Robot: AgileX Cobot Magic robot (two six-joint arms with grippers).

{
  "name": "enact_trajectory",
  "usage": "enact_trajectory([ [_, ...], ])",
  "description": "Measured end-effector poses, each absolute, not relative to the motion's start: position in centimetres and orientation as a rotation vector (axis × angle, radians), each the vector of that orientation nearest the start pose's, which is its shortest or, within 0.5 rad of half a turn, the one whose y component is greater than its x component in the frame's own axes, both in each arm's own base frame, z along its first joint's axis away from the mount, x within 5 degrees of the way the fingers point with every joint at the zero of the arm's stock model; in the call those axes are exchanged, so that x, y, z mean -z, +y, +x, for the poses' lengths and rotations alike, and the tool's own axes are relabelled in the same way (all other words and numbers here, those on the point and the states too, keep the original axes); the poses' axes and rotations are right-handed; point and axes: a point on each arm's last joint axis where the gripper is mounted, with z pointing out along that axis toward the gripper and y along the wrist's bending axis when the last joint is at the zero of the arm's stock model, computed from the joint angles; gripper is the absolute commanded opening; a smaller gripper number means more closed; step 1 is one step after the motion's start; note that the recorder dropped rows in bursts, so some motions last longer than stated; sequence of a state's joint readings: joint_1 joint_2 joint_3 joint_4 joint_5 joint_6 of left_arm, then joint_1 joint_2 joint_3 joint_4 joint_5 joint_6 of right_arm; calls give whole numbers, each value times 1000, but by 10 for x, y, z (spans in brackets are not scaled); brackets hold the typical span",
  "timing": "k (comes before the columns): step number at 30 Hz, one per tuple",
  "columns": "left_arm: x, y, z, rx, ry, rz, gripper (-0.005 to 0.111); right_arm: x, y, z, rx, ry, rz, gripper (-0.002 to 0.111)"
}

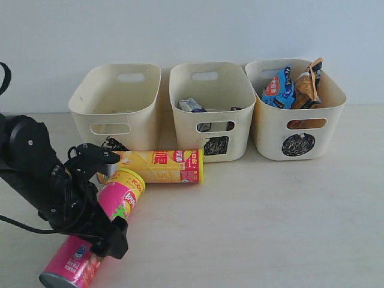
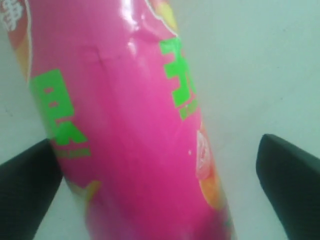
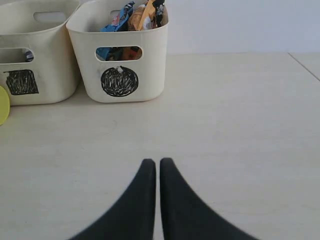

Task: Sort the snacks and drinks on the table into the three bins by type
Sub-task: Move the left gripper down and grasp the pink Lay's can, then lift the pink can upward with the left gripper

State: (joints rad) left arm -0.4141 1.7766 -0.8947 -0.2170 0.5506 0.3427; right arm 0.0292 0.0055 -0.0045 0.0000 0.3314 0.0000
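The pink chip tube (image 1: 114,204) lies on the table (image 1: 270,210), yellow-lidded end toward the bins. My left gripper (image 1: 108,201) is open and straddles the tube's middle. In the left wrist view the pink tube (image 2: 135,140) fills the gap; one finger (image 2: 25,187) sits at its side, the other (image 2: 292,185) stands apart. The yellow Lay's tube (image 1: 159,166) lies in front of the left bin (image 1: 139,123). A blue-and-white carton (image 1: 192,105) is in the square-marked bin (image 1: 186,135). The blue bag (image 1: 277,89) and orange bag (image 1: 306,89) are in the circle-marked bin (image 1: 270,129). My right gripper (image 3: 158,162) is shut and holds nothing.
The left bin's black mark is mostly hidden behind my left arm. In the right wrist view the circle bin (image 3: 152,65) and square bin (image 3: 55,75) stand far ahead. A bare stretch of table (image 3: 225,125) lies to the right of them.
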Motion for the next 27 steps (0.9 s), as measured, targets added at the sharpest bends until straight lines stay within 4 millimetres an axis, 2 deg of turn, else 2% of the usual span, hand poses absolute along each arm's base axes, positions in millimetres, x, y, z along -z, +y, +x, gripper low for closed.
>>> enact_trajectory([
  [2, -132, -133, 278, 203, 2813, 847, 91, -184, 2, 54, -21, 1816, -27, 0],
  [4, -130, -134, 279, 200, 2814, 846, 80, -184, 2, 54, -21, 1816, -27, 0],
  [6, -130, -134, 280, 198, 2807, 845, 49, -184, 2, 54, -21, 1816, -27, 0],
  [7, -130, -133, 280, 191, 2804, 856, 39, -184, 2, 54, -21, 1816, -27, 0],
  [8, -130, -133, 280, 187, 2801, 864, 23, -185, 2, 54, -21, 1814, -27, 0],
  [9, -130, -133, 280, 187, 2798, 870, 11, -185, 2, 54, -21, 1814, -27, 0],
  [10, -130, -133, 280, 188, 2804, 875, 4, -185, 2, 54, -21, 1814, -27, 0],
  [14, -133, -132, 274, 195, 2854, 917, 4, -185, 2, 54, -21, 1814, -27, 0],
  [22, -189, -126, 258, 221, 2743, 940, 4, -185, 2, 54, -21, 1814, -27, 0],
  [27, -194, -125, 255, 228, 2758, 921, 4, -185, 2, 54, -21, 1814, -27, 0],
])
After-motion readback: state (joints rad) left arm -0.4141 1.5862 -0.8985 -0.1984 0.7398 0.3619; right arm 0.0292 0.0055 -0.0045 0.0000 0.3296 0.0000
